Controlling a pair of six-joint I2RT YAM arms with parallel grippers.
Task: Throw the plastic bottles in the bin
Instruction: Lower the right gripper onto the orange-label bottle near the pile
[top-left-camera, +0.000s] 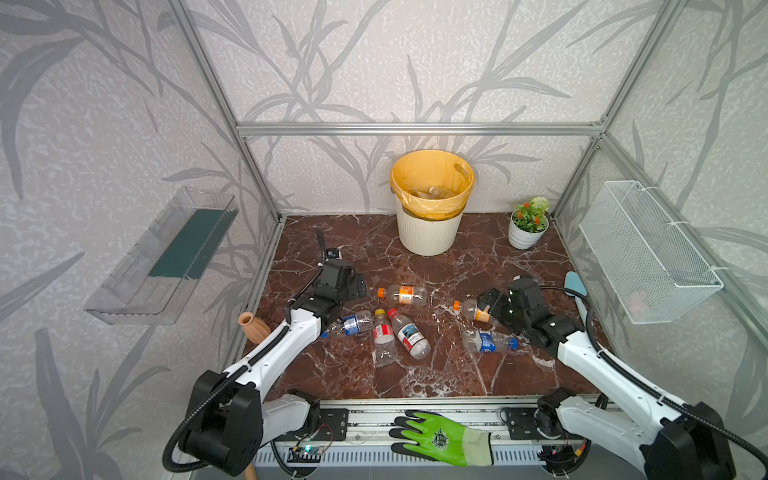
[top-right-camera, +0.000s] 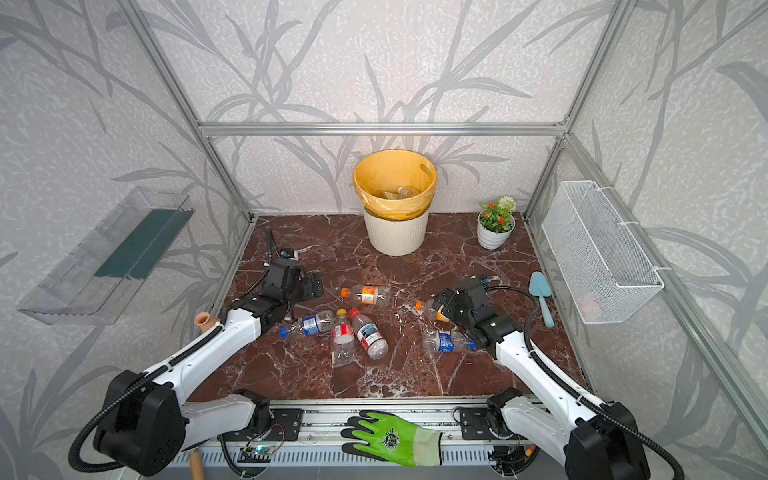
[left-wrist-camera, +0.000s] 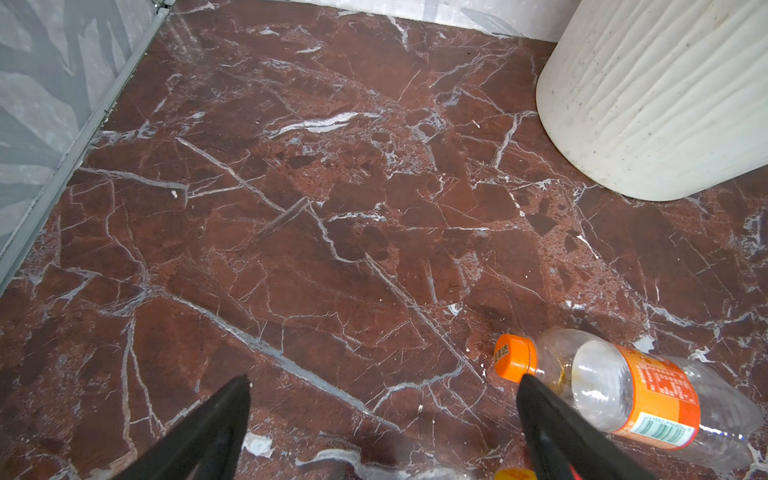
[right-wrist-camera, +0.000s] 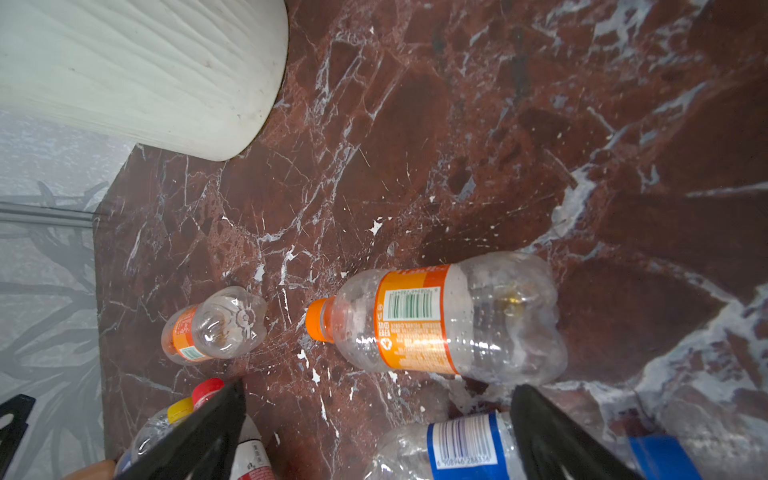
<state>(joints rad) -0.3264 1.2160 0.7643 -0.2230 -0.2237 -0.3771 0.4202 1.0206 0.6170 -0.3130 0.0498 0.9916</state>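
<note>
Your left gripper (left-wrist-camera: 382, 380): fingers spread, empty — an orange-capped bottle (top-left-camera: 404, 294) just right of it. Six plastic bottles (top-left-camera: 409, 337) lie mid-floor; the bin (top-left-camera: 428, 235) stands far centre. Your right gripper (right-wrist-camera: 378, 386) — fingers spread, beside a second orange-capped bottle (right-wrist-camera: 436, 320).

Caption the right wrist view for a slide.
Open right claw faces an orange-labelled bottle lying on red marble, cream bin beyond.
</note>
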